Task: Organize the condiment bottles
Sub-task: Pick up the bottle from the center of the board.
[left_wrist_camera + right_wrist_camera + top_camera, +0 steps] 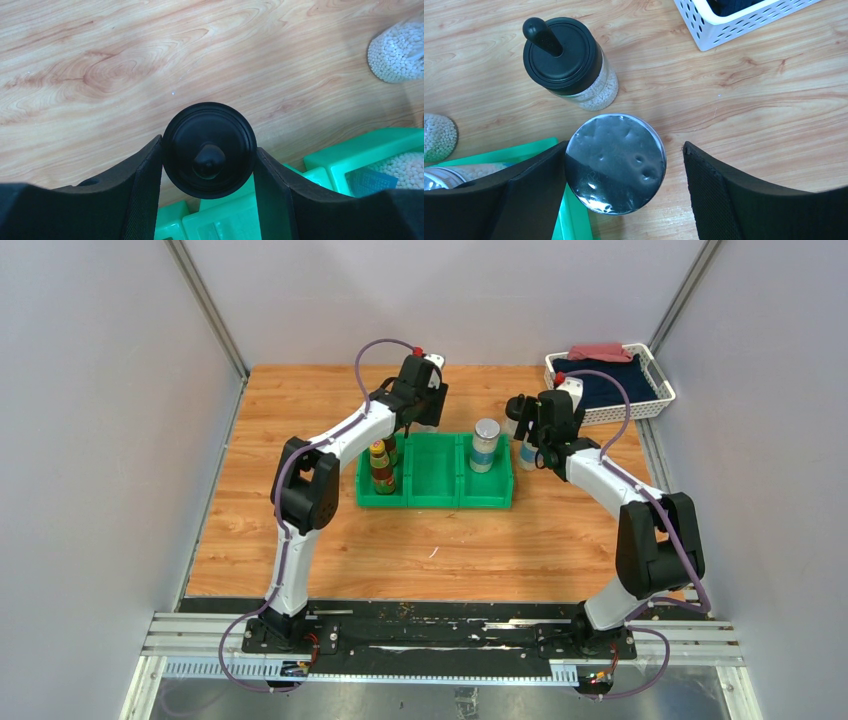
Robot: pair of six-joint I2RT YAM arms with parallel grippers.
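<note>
Jaws, left gripper [209, 146]: clamped on squat clear black-knob-lidded bottle [209, 156]
Jaws, right gripper [625, 149]: held wide around silver-lidded clear shaker [615, 162]
Beside both: green plastic bin [360, 150]

We are looking at a robotics lab test cell, not a home or a kitchen. Plain grey panels [90, 440] close in a wood-grain table [300, 540] on three sides, with bare metal posts [205, 305] in the far corners. A left arm [300, 490] and a right arm [655, 545], white and black, are bolted to aluminium rails [450, 645] at the near edge, and purple cables [232, 650] loop along them. On the table we see a green bin [436, 502], a white basket [640, 410] and several jars and bottles.
</note>
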